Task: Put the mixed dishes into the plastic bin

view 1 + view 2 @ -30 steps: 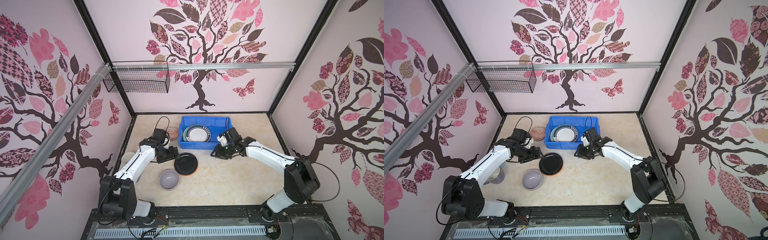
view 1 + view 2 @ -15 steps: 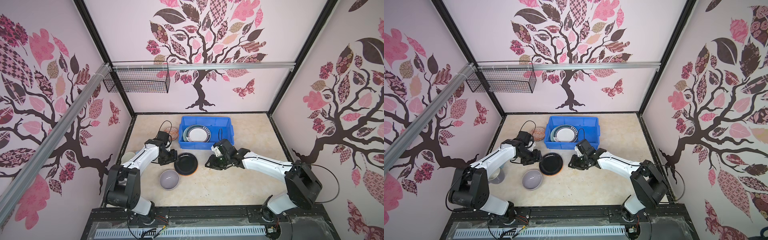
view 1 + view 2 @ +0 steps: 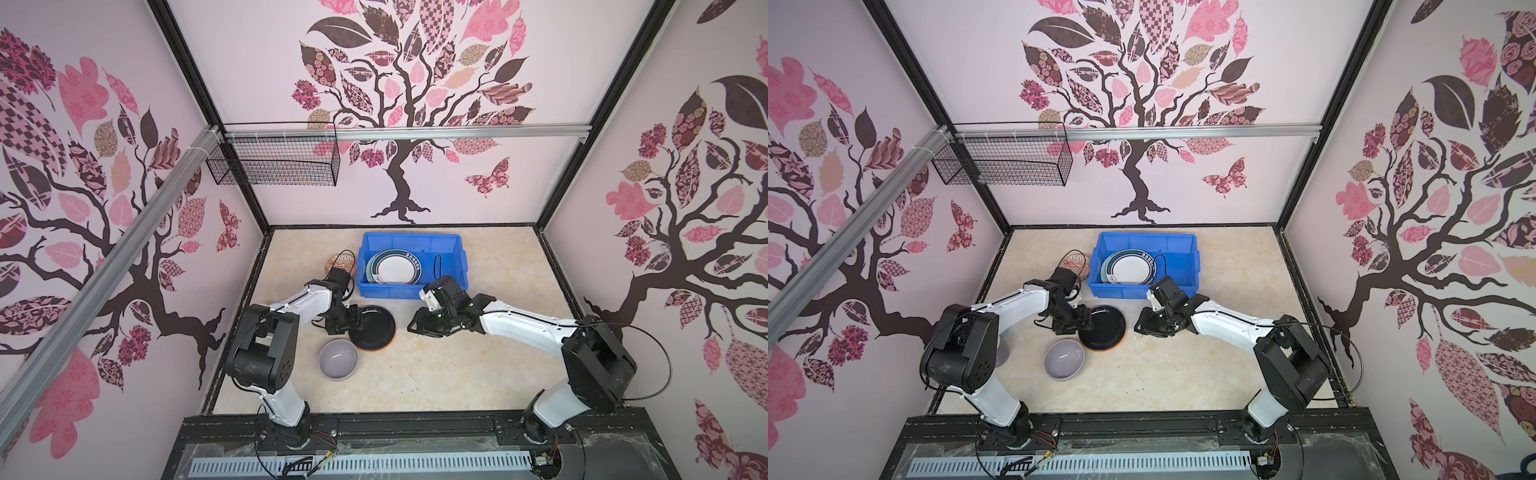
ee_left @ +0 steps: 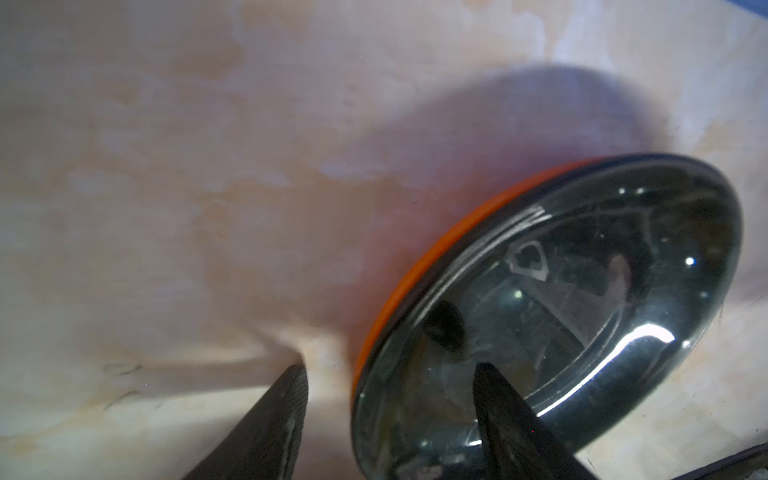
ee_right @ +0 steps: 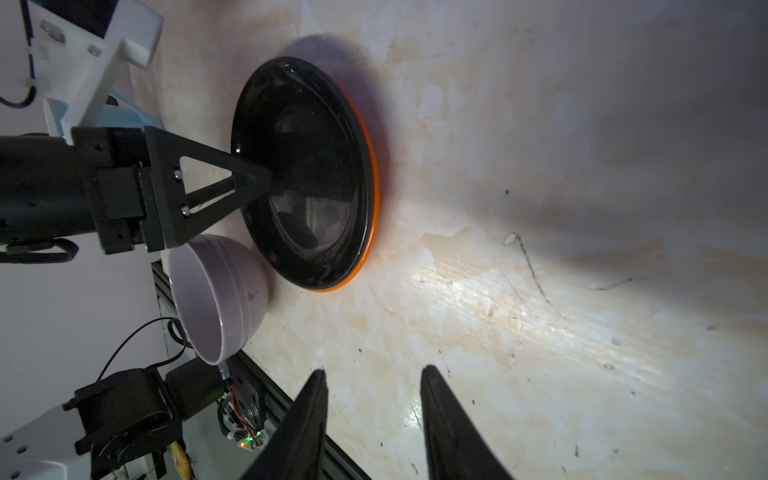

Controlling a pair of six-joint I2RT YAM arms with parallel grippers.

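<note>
Jaws open both sides; left astride black plate [image 4: 582, 291] rim, wrist views only.

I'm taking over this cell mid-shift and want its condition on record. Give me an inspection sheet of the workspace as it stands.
Surface: beige marbled tabletop, lightly scuffed.
Job's things: blue bin holds a white plate on a pale green plate; black plate, lavender bowl and orange-patterned bowl sit on the tabletop outside it.
Clutter: nothing seen.
Grippers: left gripper open, fingers straddling the black plate's rim; right gripper open over bare tabletop, holding nothing.
Cables: a black cable loop rises from the right wrist over the bin; another at the left wrist.
Surroundings: tree-decal walls; wire basket hung on the rail.
</note>
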